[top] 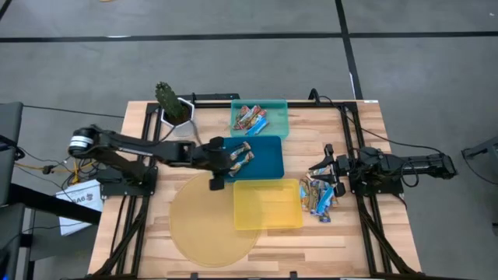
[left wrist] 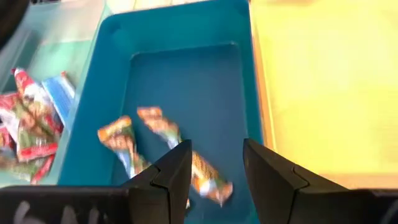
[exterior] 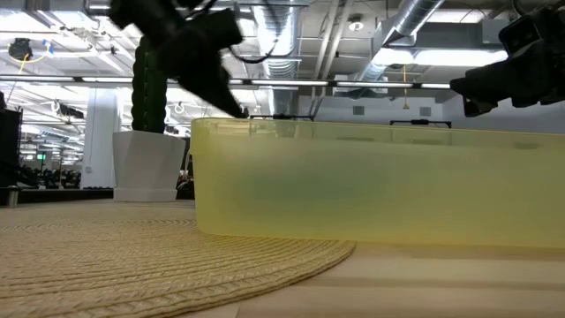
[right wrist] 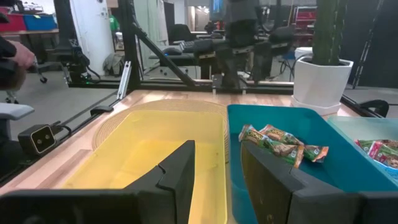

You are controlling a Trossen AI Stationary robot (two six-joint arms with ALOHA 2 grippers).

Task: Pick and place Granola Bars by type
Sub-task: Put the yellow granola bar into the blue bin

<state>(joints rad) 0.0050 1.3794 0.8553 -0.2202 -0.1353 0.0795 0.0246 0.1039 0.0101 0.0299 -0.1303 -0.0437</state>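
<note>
Sorting looks partway done, judging by where the bars lie.

Left side: left arm reaches in over the round woven mat (top: pixel 204 225), w/ the left gripper (top: pixel 233 158) over the blue tray (top: pixel 268 152). Its fingers (left wrist: pixel 176 171) stand apart, narrow-ish gap, nothing gripped. Under them, 2–3 tan-brown bars (left wrist: pixel 163 127) lie on the blue tray's floor; whether one was just dropped can't be told. A cactus in a white pot (top: pixel 173 105) stands at the table's back-left, not part of the job.

Centre: teal tray (top: pixel 276 117), behind the blue one, holds a heap of red-multicolour bars (top: pixel 250 118), w/ at least one blue-white wrapper among them in the left wrist view. The mix may need checking. The yellow tray (top: pixel 268 204), in front of the blue one, appears empty in all views, so the third type isn't started yet.

Right side: a cluster of unsorted bars (top: pixel 320 194), mixed tan-brown and blue, lies on bare table just beside the yellow tray's right edge. The right gripper (top: pixel 325 165) hovers near that pile, fingers (right wrist: pixel 180 165) parted, holding nothing.

Est.: two types largely placed; remaining pile prob. goes to yellow.
</note>
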